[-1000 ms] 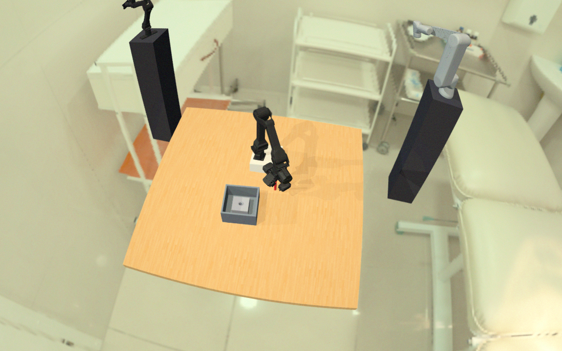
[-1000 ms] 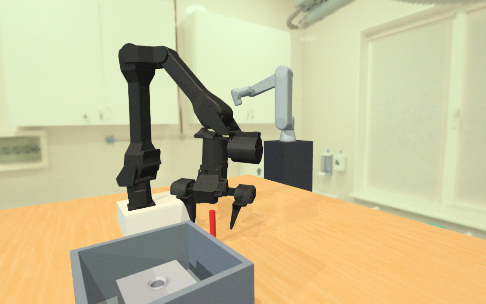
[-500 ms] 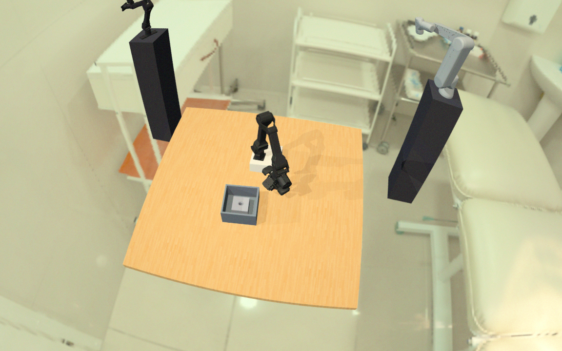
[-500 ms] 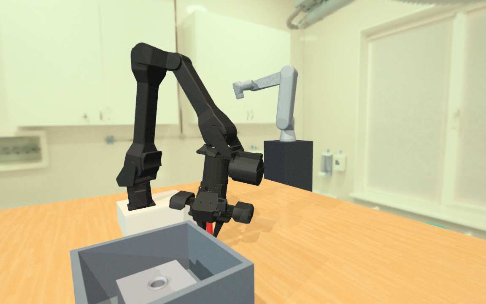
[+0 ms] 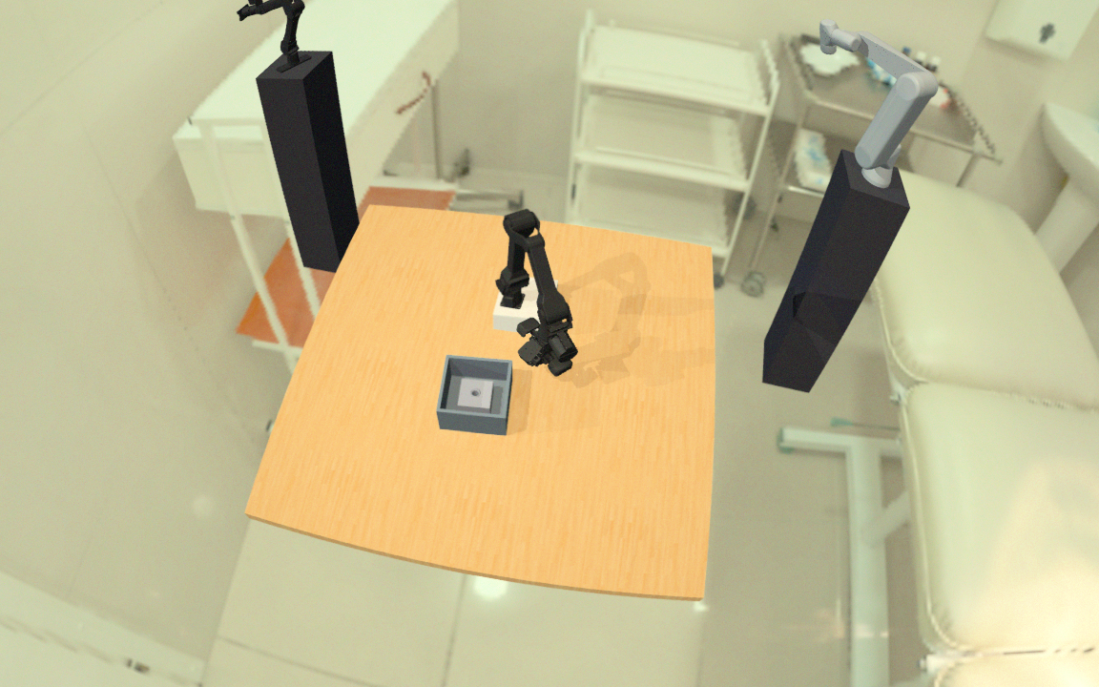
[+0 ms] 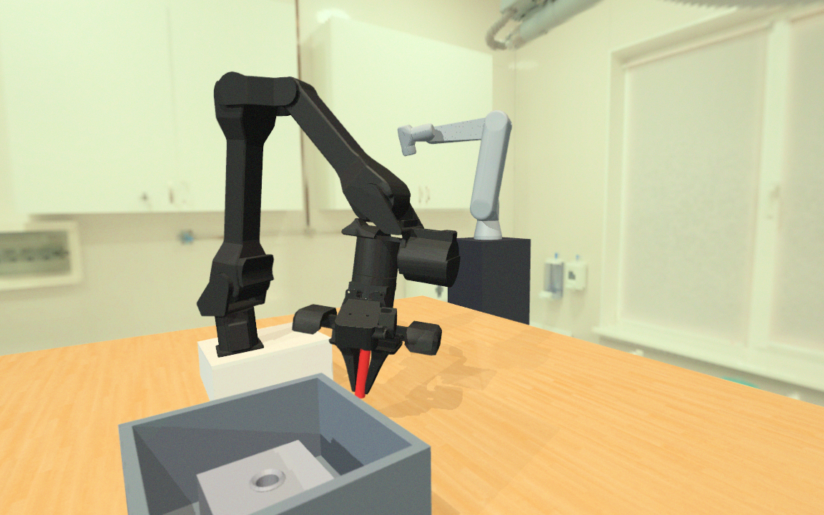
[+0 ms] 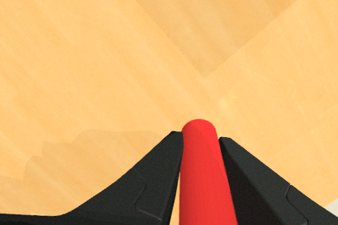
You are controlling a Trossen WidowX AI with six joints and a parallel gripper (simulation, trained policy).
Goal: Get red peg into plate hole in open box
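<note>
The red peg (image 6: 363,371) (image 7: 208,179) is between the two black fingers of my gripper (image 6: 362,388) (image 7: 198,145), which is shut on it. The peg leans slightly in the exterior view, and its lower end shows just past the fingertips. Behind the open grey box (image 5: 472,424) (image 6: 402,483), the gripper holds the peg outside it, low over the table; a gap under the peg is hard to judge. In the top view the arm hides peg and fingers. Inside the box lies a light grey plate (image 5: 484,402) (image 6: 226,484) with an empty round hole (image 5: 475,392) (image 6: 267,479).
The arm stands on a white block (image 5: 512,321) (image 6: 261,370) on the wooden table (image 5: 605,495) (image 6: 594,423). The box walls rise above the plate all round. Two dark pedestals with other arms, a left one (image 5: 310,162) and a right one (image 5: 835,281), stand beyond the table.
</note>
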